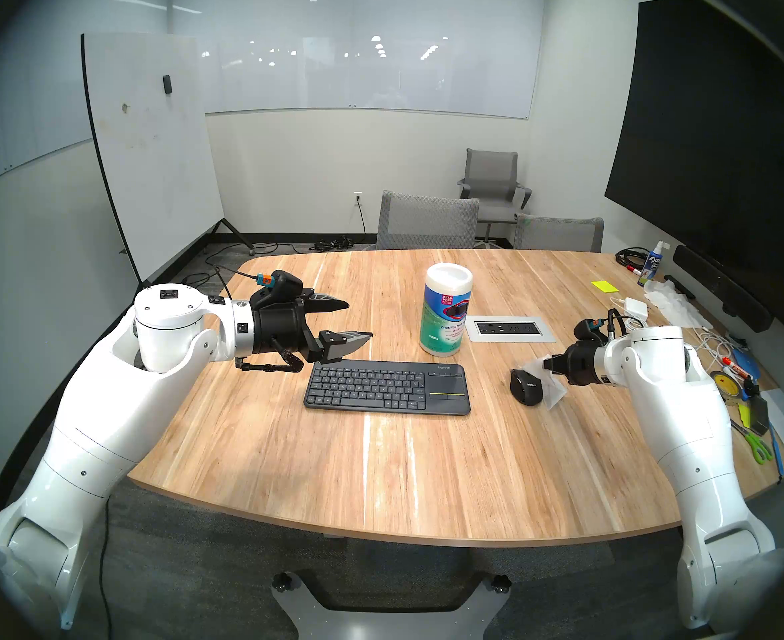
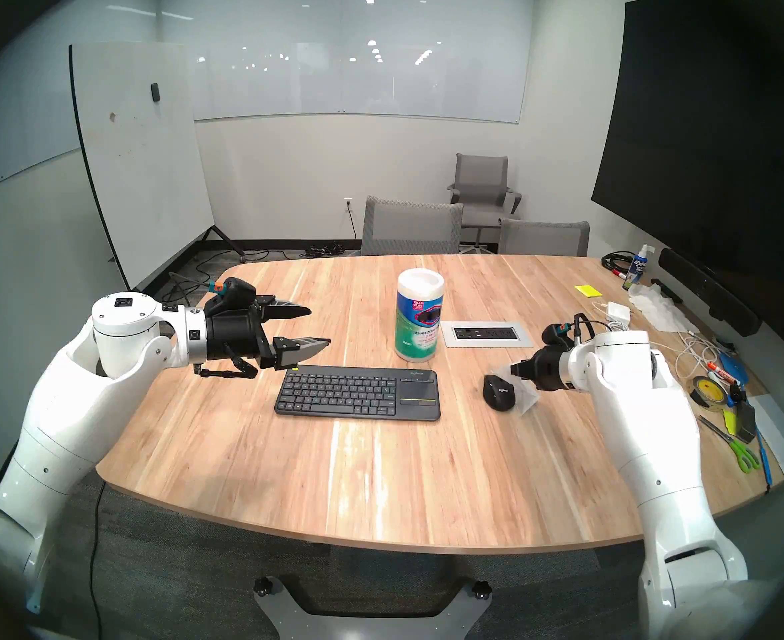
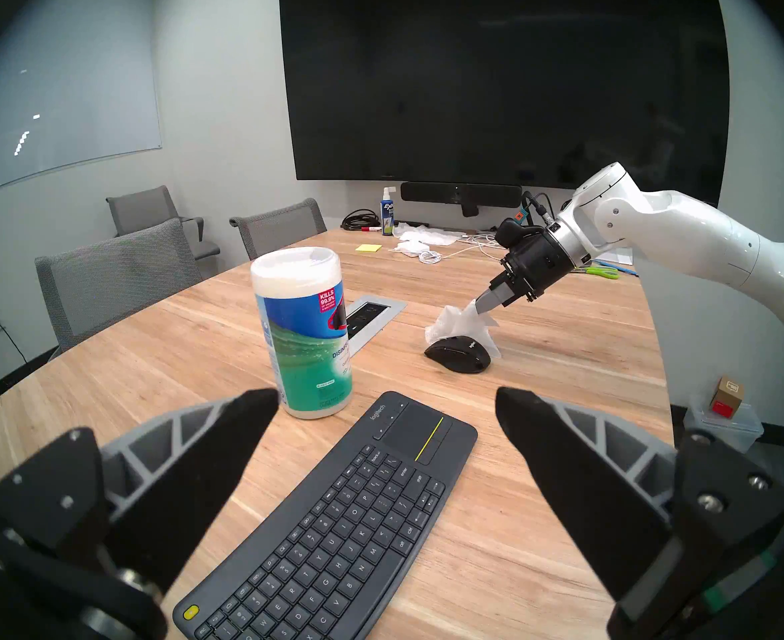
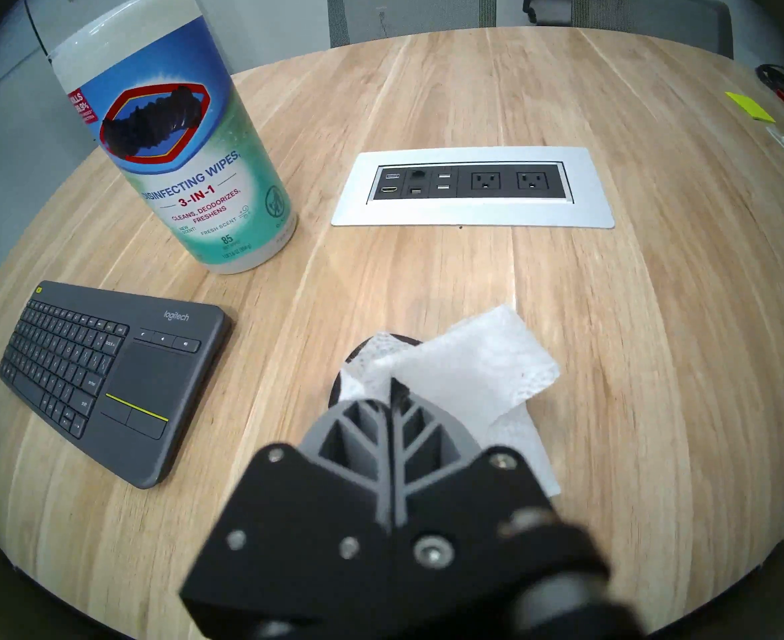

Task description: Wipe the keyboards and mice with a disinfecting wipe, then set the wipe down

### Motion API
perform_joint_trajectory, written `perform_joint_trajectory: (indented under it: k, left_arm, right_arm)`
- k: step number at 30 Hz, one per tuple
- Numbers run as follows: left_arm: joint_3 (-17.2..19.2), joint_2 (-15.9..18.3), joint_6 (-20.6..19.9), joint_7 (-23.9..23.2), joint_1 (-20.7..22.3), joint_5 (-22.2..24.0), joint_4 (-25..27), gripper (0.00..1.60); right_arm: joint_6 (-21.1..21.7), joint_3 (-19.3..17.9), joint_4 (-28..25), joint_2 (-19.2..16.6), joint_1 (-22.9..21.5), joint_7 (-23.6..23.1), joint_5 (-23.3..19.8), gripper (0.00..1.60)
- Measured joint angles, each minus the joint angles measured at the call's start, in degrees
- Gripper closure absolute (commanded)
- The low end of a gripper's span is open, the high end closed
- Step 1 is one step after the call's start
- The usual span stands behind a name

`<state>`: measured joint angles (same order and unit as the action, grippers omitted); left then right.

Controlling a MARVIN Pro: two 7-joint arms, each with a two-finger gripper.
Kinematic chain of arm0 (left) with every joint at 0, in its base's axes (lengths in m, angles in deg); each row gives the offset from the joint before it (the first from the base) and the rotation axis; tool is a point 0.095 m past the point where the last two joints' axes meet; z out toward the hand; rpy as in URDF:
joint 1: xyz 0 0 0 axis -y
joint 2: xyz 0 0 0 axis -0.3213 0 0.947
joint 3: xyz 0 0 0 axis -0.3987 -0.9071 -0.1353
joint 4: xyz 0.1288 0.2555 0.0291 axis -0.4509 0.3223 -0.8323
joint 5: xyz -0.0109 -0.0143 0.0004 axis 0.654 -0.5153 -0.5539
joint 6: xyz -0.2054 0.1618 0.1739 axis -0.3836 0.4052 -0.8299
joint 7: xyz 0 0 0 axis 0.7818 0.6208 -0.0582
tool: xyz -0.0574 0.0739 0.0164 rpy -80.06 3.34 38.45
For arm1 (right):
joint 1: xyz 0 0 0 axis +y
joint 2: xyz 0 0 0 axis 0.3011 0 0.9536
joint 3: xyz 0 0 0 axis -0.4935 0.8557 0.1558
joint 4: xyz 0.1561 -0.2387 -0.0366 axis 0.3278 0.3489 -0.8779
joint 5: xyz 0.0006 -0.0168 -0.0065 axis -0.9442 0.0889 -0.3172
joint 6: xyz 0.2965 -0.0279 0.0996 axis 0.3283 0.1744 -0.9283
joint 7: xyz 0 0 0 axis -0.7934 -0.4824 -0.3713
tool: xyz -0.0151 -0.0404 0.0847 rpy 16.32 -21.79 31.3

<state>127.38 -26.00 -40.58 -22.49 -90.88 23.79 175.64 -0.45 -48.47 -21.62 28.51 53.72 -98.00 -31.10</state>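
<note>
Now the right gripper (image 3: 486,304), clenched on the disinfecting wipe (image 3: 457,322), drapes it over the black Logitech mouse (image 3: 459,358) right of the keyboard (image 1: 386,388). Good practice: press lightly, sweep along the shell. Left gripper (image 1: 343,322) hovers released.

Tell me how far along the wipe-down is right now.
Done: the wipe is out and pinched in the shut right gripper. Whether the keyboard has been wiped, the pictures cannot show.
In hand: the wipe drapes over the mouse, so the mouse seems to be the current step.
Left: setting the wipe down on the table. The left gripper hangs open, empty, above the keyboard's left end.
</note>
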Motion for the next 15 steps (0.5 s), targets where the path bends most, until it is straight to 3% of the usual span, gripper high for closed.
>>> perform_joint_trajectory:
  k: [15]
  left_arm:
    - [0.0, 0.0, 0.0, 0.0, 0.0, 0.0, 0.0, 0.0]
  right_arm:
    - [-0.01, 2.46, -1.24, 0.05, 1.62, -1.01, 0.03, 1.6]
